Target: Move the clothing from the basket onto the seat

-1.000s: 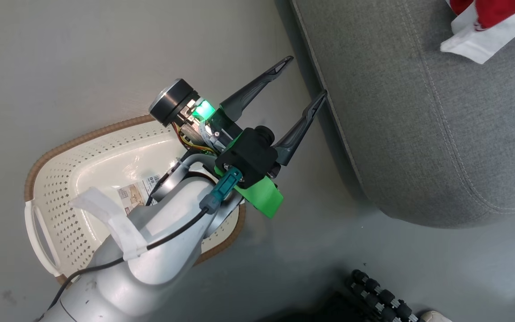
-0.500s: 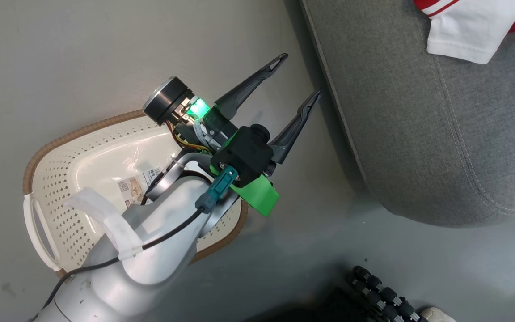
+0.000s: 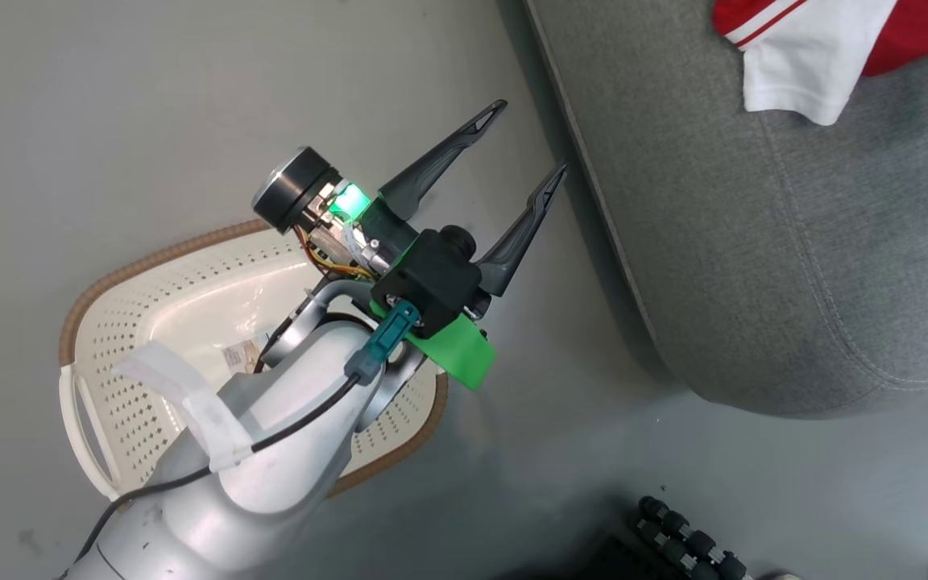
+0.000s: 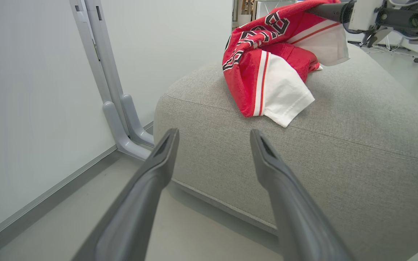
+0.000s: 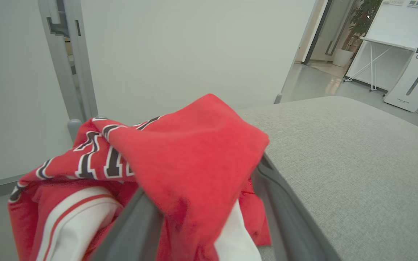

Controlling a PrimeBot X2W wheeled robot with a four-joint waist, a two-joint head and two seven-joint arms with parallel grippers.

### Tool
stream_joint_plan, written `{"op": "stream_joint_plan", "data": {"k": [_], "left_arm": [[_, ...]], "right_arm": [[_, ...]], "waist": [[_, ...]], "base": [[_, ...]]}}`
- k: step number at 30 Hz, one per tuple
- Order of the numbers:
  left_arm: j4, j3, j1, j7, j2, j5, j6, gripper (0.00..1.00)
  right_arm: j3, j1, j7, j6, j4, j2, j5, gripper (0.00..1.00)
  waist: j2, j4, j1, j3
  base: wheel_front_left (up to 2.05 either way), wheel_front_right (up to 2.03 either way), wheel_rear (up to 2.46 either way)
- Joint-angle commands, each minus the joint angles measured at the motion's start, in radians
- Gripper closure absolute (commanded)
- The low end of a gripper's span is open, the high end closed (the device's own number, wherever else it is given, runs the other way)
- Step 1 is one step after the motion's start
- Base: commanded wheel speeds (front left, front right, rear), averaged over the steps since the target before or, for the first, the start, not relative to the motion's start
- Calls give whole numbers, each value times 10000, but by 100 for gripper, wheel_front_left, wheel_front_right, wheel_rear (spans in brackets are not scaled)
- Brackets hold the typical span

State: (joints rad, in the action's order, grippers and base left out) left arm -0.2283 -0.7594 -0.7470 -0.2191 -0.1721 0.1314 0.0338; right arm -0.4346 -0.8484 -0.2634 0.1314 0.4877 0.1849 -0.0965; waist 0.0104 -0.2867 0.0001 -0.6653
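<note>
Beside the seat [image 3: 794,242] edge, the left end effector [image 3: 524,145] hovers spread.

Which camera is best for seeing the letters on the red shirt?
The left wrist view: the red jersey lies on the seat, lettering clear. The right wrist view shows some letters close up. The head view catches just a sleeve corner.

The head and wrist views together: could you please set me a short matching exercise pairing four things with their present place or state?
Things:
1. red jersey
2. basket
3. left gripper
4. right gripper

States:
a. open, holding nothing, near the seat's edge
b. on the floor, no clothing seen inside
c. draped over fingers, partly resting on the seat
d. over the seat, cloth between its fingers

Pairs: 1-c, 2-b, 3-a, 4-d
</note>
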Motion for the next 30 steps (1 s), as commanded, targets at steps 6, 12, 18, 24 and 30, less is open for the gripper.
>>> {"op": "stream_joint_plan", "data": {"k": [6, 12, 18, 24, 30], "left_arm": [[-174, 182, 552, -261, -56, 336, -250, 0], [-310, 384, 1016, -393, 53, 672, -437, 0], [-376, 709, 1557, -461, 107, 934, -641, 0], [-42, 1198, 2238, -471, 112, 1075, -856, 0], [230, 1772, 2798, -472, 221, 1123, -991, 0]], "right_arm": [[485, 1244, -19, -14, -650, -58, -1, 0], [809, 2348, -18, -13, -1286, -34, 59, 0], [1299, 3205, -18, -13, -1969, -39, -78, 0], [1906, 3857, -18, -13, -2613, -140, -202, 0], [2311, 4514, -18, -14, -3175, -295, -336, 0]], "waist": [[-104, -224, -1, 1102], [-104, -208, -1, 1994], [-104, 50, -1, 2814], [-104, 541, -1, 3507], [-104, 1370, -1, 4017]], "base": [[0, 0, 0], [0, 0, 0], [0, 0, 0], [0, 0, 0], [0, 0, 0]]}}
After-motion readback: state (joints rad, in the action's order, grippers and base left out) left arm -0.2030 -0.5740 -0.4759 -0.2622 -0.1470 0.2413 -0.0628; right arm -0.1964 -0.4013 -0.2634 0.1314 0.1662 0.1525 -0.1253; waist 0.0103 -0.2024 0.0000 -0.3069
